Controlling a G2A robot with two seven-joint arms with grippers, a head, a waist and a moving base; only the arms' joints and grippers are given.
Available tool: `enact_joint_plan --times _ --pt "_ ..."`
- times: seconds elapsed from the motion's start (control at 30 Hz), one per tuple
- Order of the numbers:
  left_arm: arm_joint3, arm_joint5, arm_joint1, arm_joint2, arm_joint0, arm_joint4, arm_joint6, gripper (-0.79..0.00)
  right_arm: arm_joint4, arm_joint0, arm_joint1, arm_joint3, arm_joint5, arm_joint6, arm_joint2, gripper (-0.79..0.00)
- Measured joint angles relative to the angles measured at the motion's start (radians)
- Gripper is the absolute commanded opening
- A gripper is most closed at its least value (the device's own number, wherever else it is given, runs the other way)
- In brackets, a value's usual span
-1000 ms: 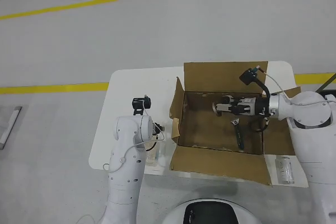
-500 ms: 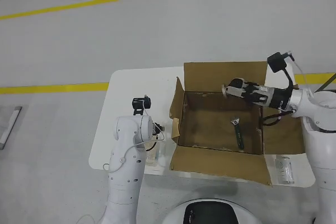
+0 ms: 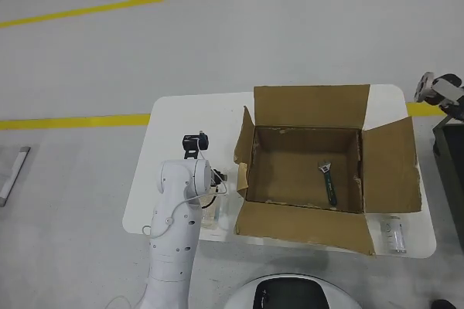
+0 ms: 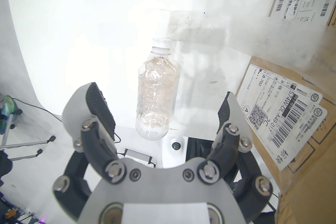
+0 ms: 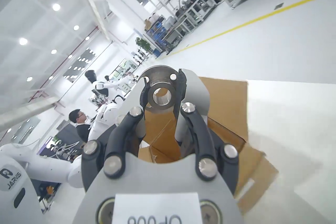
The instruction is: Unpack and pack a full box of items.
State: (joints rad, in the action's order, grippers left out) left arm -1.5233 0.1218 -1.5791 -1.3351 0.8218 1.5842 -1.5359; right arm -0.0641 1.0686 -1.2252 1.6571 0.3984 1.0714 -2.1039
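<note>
the right gripper [image 5: 162, 91] pinches a metal flange [image 5: 153, 72]; it should lower it gently into the dark crate to the right of the table. the left gripper [image 4: 161, 99] hangs spread over a plastic bottle [image 4: 157, 83].

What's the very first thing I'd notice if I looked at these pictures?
Probably the big open cardboard box on the white table, with one wrench lying inside. Next, the shiny metal ring pinched in the right gripper, out past the table's edge, and the clear bottle lying under the open left gripper.
</note>
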Motion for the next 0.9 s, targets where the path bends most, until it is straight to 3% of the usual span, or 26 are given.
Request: enact_joint_plan --times 0.17,0.47,0.7,0.9 --pt "0.000 0.000 0.000 0.000 0.000 0.000 0.000 0.000 0.085 0.053 0.016 0.030 -0.030 -0.046 -0.046 -0.785" --pt "0.000 0.000 0.000 0.000 0.000 0.000 0.000 0.000 0.453 0.139 0.053 0.140 -0.131 -0.072 -0.084 -0.785" --pt "0.000 0.000 0.000 0.000 0.000 0.000 0.000 0.000 0.690 0.196 0.076 0.217 -0.191 -0.024 -0.045 -0.785" --pt "0.000 0.000 0.000 0.000 0.000 0.000 0.000 0.000 0.800 0.254 0.088 0.227 -0.250 0.028 -0.012 -0.785"
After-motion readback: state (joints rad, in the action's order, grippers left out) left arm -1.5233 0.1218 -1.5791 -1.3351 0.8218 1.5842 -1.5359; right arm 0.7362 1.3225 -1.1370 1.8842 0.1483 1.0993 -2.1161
